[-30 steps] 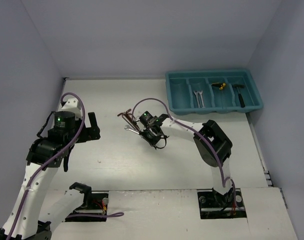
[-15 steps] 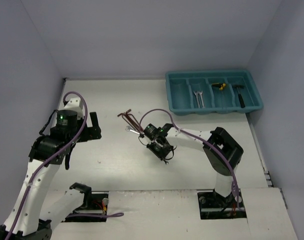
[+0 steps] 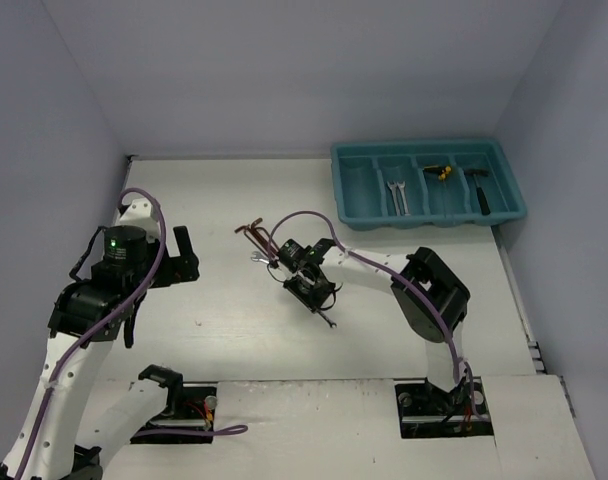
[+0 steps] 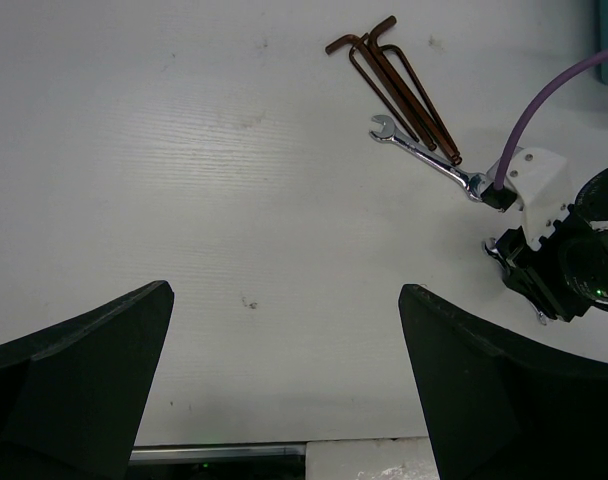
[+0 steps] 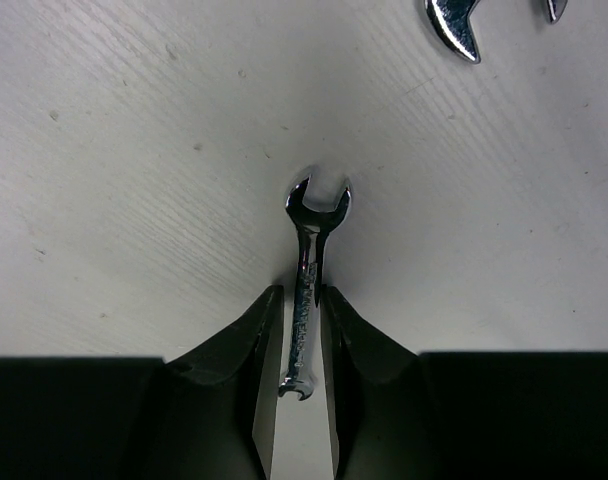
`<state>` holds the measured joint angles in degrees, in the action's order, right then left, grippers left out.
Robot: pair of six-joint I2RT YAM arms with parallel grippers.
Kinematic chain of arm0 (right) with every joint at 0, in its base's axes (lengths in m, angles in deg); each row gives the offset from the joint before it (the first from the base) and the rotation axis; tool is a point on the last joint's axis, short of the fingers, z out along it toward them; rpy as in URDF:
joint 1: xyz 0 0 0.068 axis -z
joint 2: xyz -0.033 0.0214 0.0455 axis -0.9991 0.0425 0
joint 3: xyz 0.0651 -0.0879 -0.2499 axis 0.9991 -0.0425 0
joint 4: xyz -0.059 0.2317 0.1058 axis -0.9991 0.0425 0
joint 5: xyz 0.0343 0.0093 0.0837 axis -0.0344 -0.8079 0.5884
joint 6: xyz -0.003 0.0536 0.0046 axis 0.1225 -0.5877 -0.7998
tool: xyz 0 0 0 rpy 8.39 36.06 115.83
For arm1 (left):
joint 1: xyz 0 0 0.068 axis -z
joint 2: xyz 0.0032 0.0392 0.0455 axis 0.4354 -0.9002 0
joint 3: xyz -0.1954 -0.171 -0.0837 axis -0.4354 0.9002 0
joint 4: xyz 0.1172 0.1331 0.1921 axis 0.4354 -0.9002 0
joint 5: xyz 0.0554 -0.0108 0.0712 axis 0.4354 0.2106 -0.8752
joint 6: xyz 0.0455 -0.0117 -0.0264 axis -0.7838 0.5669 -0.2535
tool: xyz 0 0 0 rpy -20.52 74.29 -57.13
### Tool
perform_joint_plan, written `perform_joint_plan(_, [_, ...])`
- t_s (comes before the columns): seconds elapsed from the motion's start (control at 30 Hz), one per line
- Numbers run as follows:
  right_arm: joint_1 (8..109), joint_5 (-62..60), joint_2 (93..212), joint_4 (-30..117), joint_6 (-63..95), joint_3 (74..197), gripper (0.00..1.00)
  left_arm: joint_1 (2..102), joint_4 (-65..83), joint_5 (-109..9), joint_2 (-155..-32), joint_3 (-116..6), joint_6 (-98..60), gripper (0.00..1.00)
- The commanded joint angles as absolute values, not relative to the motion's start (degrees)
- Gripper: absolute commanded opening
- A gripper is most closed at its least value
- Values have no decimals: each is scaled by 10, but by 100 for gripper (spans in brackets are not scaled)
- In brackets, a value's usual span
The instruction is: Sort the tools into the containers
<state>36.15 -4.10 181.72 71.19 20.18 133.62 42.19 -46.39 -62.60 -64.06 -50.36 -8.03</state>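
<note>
Drawn back from the hex keys [image 4: 399,85] since a second ago, right gripper [image 5: 301,300] is closing on a wrench [image 5: 306,255] by its shank, well apart from the tray [image 3: 429,222], apparently for carrying; left gripper [image 4: 286,290] waits open.

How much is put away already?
Done: the teal plastic tray holds two silver wrenches, a yellow-and-black piece and a black hammer. In hand: nothing yet; the right tool is closing on a small silver wrench. Left: another silver wrench and reddish hex keys on the table.

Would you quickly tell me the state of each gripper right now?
Left gripper: open, holding nothing.
Right gripper: closing on a small silver wrench.
</note>
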Motion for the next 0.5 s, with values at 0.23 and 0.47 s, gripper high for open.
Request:
perform_joint_plan(0.23, [371,-40,1806,730,193,1337,0,420,-438,-621,-643,-515,-74,95])
perform_joint_plan(0.47, [469,-111,1725,752,214,1457,0,420,-439,-622,-644,-517,-74,95])
